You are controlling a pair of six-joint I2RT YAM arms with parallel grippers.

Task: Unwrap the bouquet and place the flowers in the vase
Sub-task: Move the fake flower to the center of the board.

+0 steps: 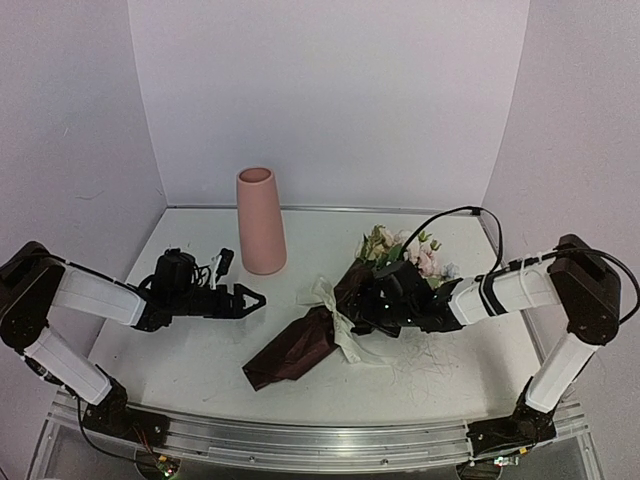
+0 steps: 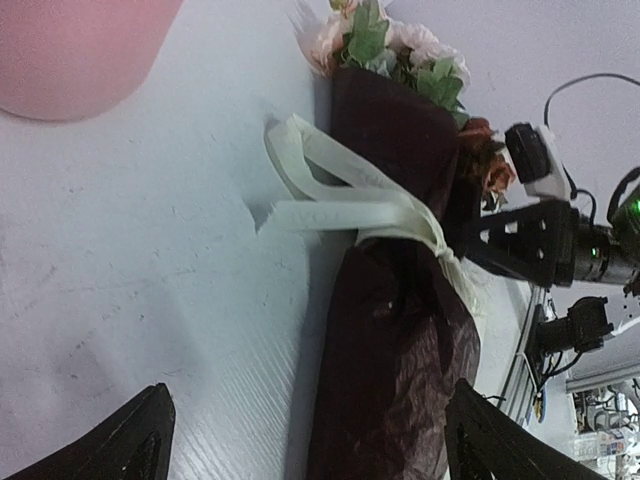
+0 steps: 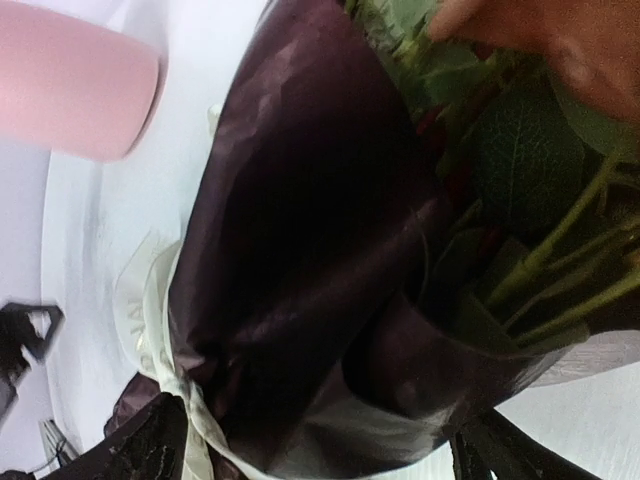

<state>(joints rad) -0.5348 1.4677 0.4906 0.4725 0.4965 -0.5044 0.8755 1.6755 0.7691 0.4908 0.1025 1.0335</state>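
Observation:
The bouquet (image 1: 300, 350) lies on the table in dark red wrapping paper (image 2: 400, 330), tied with a cream ribbon (image 2: 340, 205). Its flowers (image 1: 400, 245) point to the back right. My right gripper (image 1: 372, 318) reaches in from the right. Its jaws stand wide on either side of the wrapped neck (image 3: 300, 250), next to the ribbon. My left gripper (image 1: 252, 300) is open and empty. It sits low over the table, left of the bouquet and aimed at it. The pink vase (image 1: 261, 220) stands upright at the back, left of centre.
White walls close the table on three sides. The right arm's black cable (image 1: 460, 212) loops above the flowers. Thin pale threads (image 1: 420, 365) lie on the table (image 1: 200, 350) right of the bouquet's stem end. A metal rail (image 1: 300, 445) runs along the near edge.

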